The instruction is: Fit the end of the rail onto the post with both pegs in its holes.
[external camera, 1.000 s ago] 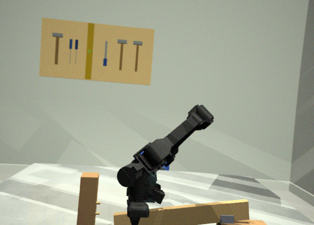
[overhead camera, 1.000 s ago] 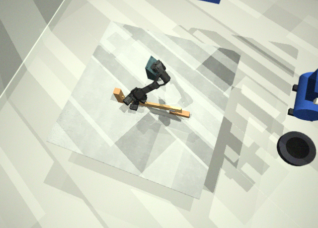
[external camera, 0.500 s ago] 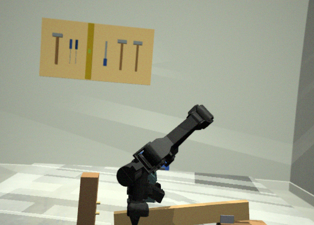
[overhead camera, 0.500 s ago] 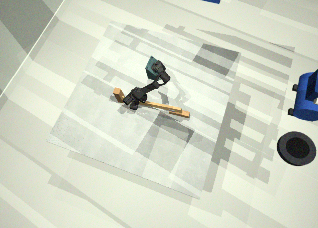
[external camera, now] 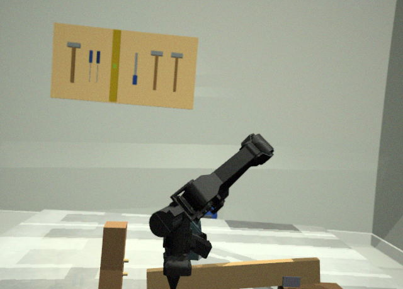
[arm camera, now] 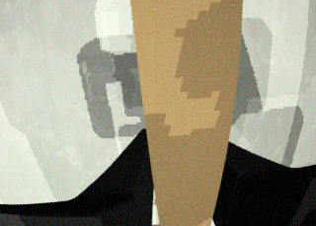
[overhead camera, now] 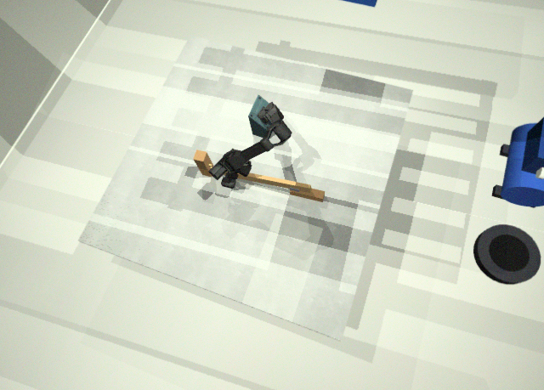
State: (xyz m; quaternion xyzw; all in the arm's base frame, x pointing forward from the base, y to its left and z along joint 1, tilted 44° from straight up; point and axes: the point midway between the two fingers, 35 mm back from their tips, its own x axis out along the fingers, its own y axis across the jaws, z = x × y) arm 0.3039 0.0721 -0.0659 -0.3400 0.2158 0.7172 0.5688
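Observation:
The long rail (overhead camera: 272,181) (external camera: 244,272) (arm camera: 197,63) slopes slightly, with its far end higher, in the grey bracket (external camera: 291,281) on the low footboard block (overhead camera: 317,195) (external camera: 322,285). Its near end is low and apart from the short upright post (overhead camera: 201,160) (external camera: 113,253). The upper peg (external camera: 126,260) and the lower peg (external camera: 125,273) stick out toward the rail with a visible gap. My gripper (external camera: 173,281) (arm camera: 168,133) points down and is shut on the rail near its near end. The holes and the rail's underside are hidden.
A teal block (overhead camera: 257,131) stands at the arm's base, behind the rail. The arm reaches over the rail between post and bracket. Beyond the table are a blue machine (overhead camera: 523,171) and a dark round disc (overhead camera: 507,253). A tool board (external camera: 156,100) hangs on the wall.

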